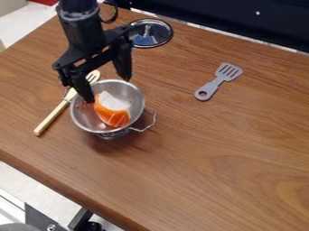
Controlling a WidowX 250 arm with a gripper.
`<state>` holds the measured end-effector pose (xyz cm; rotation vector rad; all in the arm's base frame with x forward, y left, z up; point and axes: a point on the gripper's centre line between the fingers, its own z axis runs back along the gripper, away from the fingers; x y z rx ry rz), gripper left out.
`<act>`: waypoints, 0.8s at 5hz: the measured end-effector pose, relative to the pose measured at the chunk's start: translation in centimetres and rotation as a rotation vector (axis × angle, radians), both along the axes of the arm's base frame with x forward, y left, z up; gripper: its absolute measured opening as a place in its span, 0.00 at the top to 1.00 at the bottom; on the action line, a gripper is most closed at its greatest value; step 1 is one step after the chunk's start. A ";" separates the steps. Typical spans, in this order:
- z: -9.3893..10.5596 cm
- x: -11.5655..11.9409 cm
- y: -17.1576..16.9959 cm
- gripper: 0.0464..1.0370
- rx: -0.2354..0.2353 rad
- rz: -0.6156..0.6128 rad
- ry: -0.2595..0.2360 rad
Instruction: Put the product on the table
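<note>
My black gripper (pixel 109 89) hangs over the metal colander at the left of the view, its two fingers spread wide apart. One fingertip is at the colander's left inner side, the other above its upper rim. Inside the metal colander (pixel 138 108) lies an orange and white product (pixel 113 113), tilted against the bowl. Nothing is held between the fingers, and the product sits just below and to the right of the left fingertip.
A wooden slotted spatula (pixel 55 113) lies left of the colander, partly behind the gripper. A glass lid (pixel 151 34) rests near the back edge. A grey slotted spatula (pixel 218 82) lies on the brown wooden table (pixel 229 153), right of the colander.
</note>
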<state>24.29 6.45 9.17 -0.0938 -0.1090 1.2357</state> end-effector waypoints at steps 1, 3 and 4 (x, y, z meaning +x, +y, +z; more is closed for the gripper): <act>-0.8 -0.5 -0.1 0.04 0.008 0.009 0.013; -2.2 -0.5 -0.4 0.04 0.033 0.021 0.023; -2.7 -0.5 -0.4 0.04 0.043 0.029 0.008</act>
